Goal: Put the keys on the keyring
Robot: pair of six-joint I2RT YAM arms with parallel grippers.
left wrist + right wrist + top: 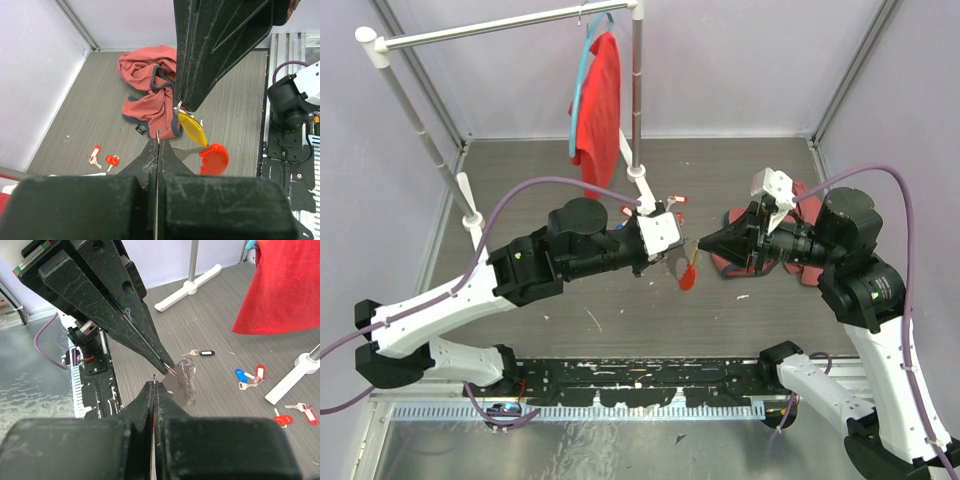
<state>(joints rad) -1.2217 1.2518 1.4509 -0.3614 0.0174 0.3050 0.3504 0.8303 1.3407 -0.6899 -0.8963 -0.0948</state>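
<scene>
The jaws of the left gripper point(157, 144) are shut on the keyring point(214, 158), which is held above the table point(620, 320). The jaws of the right gripper point(155, 387) are closed on a yellow-tagged key point(192, 128) just beside it. Other keys point(248, 376) are seen lying on the table.

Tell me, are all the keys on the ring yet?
Not yet. No key looks surely threaded on. In hand: the left claw pinches the keyring by its chain, and the right claw pinches a yellow-tagged key beside it. Left to do: that one, plus the black-tagged key, blue-tagged key and red-tagged keys lying loose.
</scene>
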